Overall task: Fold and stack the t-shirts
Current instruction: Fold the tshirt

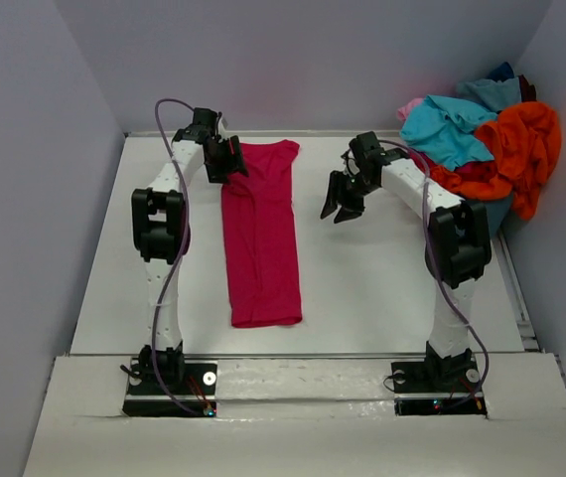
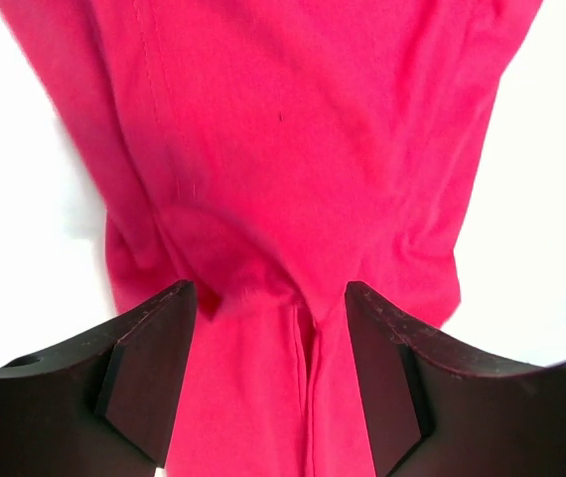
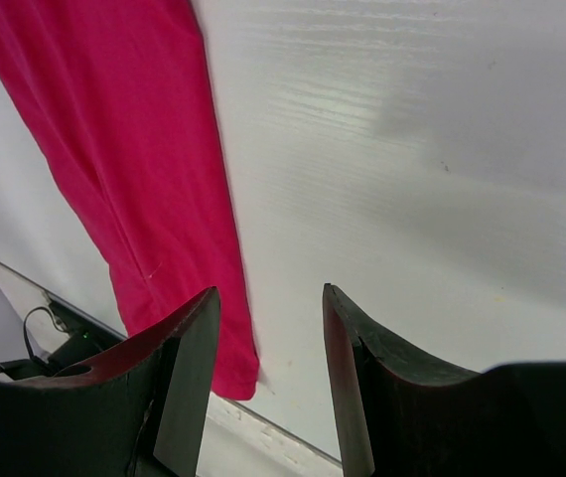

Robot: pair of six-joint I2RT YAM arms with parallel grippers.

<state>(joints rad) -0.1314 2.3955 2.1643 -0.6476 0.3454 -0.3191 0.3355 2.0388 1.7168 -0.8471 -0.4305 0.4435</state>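
Observation:
A crimson-magenta t-shirt [image 1: 261, 238] lies folded lengthwise in a long strip on the white table [image 1: 382, 278], collar end at the back. My left gripper [image 1: 228, 169] hovers over the strip's back left corner. Seen from the left wrist, its jaws [image 2: 269, 288] stand open, with the crimson t-shirt [image 2: 293, 149] bunched slightly under the gap. My right gripper [image 1: 338, 214] hangs open over bare table to the right of the shirt. In the right wrist view nothing sits between its fingers [image 3: 271, 290], and the shirt's strip [image 3: 134, 169] runs along the left.
More t-shirts are heaped at the back right corner: turquoise [image 1: 447, 129], orange [image 1: 526, 144], pink [image 1: 412, 106] and dark blue [image 1: 501, 72]. Grey walls close in the table on three sides. The near table edge [image 3: 273, 427] shows beyond the shirt's hem.

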